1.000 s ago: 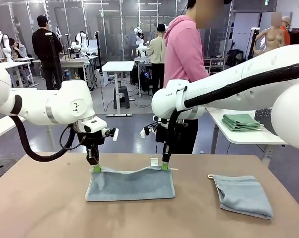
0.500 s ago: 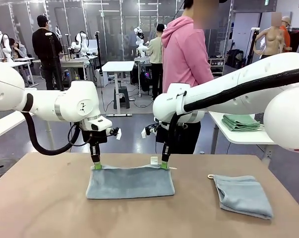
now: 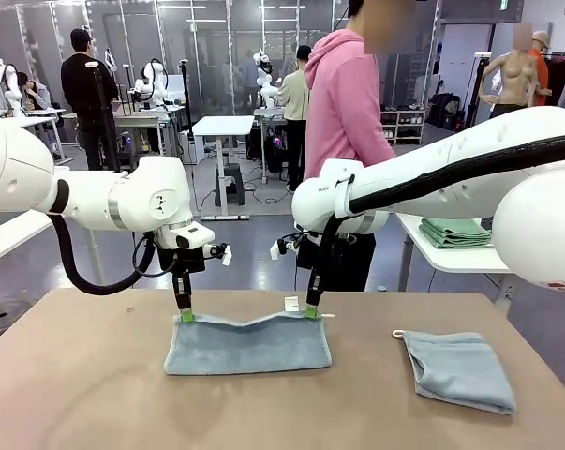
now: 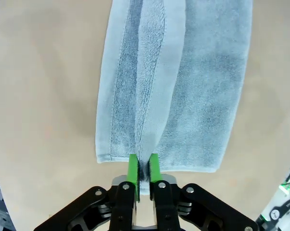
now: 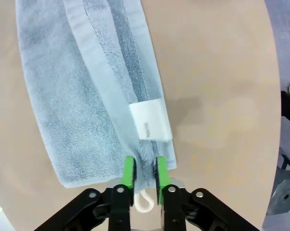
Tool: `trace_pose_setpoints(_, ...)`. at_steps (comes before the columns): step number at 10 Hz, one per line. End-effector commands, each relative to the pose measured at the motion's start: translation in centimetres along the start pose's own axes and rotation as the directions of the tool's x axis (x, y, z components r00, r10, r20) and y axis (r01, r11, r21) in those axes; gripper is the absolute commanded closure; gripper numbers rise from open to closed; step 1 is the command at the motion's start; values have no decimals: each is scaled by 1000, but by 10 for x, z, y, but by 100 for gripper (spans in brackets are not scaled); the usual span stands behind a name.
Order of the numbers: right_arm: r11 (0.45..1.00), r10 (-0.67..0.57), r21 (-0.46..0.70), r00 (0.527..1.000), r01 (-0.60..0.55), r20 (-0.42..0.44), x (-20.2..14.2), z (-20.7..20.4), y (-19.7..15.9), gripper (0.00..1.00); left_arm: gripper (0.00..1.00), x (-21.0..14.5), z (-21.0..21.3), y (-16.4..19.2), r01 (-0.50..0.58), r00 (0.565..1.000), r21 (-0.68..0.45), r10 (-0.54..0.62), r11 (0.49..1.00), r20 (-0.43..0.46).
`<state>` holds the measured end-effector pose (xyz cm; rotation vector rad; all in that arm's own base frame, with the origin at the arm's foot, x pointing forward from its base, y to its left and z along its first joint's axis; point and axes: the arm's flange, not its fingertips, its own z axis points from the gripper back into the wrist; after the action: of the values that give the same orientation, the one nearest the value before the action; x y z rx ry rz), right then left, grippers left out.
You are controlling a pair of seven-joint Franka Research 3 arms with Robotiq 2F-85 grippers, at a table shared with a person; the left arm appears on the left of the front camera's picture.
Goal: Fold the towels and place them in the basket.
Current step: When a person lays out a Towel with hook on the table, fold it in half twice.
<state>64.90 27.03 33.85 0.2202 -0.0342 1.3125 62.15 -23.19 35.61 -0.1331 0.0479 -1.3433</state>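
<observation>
Pinching towel (image 3: 247, 344) far corners with left gripper (image 3: 186, 317) and right gripper (image 3: 311, 313); drawn slightly closer than before, letting top edge sag.

Pale blue-grey terry cloth towel (image 4: 202, 82): rough looped pile, flat woven hem. Light brown counter (image 4: 44, 96): smooth, matt.

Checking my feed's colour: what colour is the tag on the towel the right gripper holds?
White tag on the blue-grey towel; clearest in the right wrist view.
</observation>
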Motion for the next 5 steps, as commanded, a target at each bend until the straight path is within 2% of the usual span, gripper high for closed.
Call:
trace_pose_setpoints(1, 1000, 1, -24, 1000, 0, 22, 2, 2, 0, 31, 25, 0, 4, 0, -33, 999, 37, 33, 999, -17)
trace_pose_setpoints(2, 999, -6, -37, 1000, 7, 24, 0, 6, 1, 6, 21, -4, 8, -2, -38, 999, 37, 39, 999, -5)
trace_pose_setpoints(3, 999, -12, -45, 1000, 13, 24, -2, 10, 1, 0, 0, -9, 11, -5, -50, 999, 38, 50, 998, -5)
trace_pose_setpoints(5, 996, -52, -65, 999, 53, 14, -5, 19, 10, 0, 0, -16, 20, -16, -89, 996, 53, 87, 995, 30)
